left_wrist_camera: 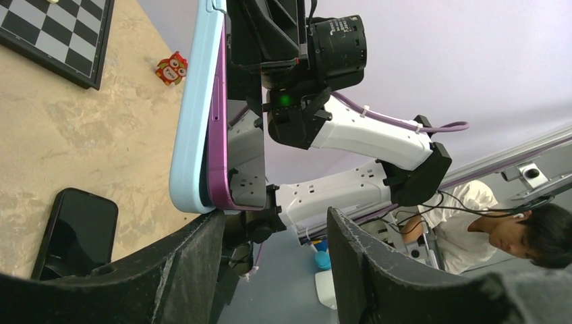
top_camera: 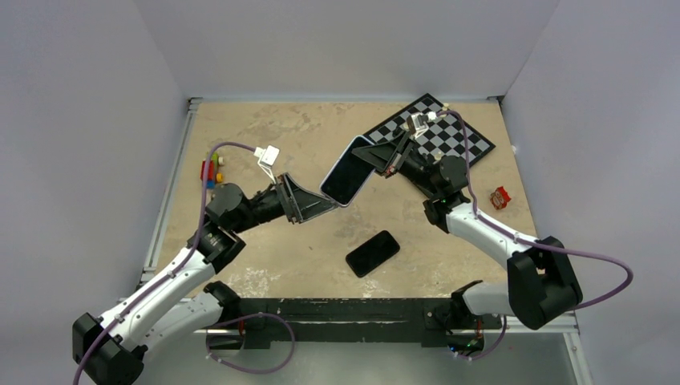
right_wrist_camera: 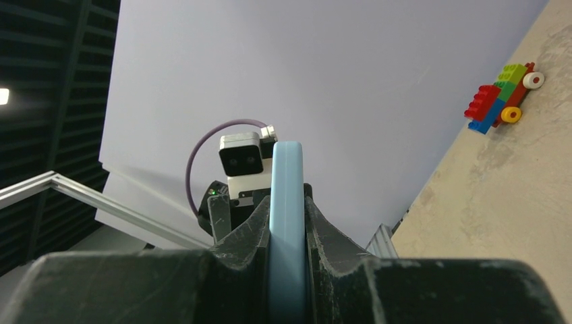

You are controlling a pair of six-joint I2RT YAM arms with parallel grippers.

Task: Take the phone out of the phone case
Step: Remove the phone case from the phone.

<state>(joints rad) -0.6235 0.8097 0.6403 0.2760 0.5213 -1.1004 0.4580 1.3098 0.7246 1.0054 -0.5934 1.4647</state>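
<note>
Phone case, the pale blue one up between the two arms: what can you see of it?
The phone case is pale blue, smooth, round-cornered, probably soft plastic. A purple layer runs along its edge. It is tilted in the air above the table. The right gripper is shut on its far end. Its near corner sits by one fingertip of the open left gripper, contact unclear.

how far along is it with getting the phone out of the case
Done: the blue phone case is off the table, its edge pinched in the right gripper. In hand: the left gripper stands open at its lower corner. Left: a purple layer, likely the phone, sits in the shell, so extraction seems undone. A black phone lies apart on the table.
</note>
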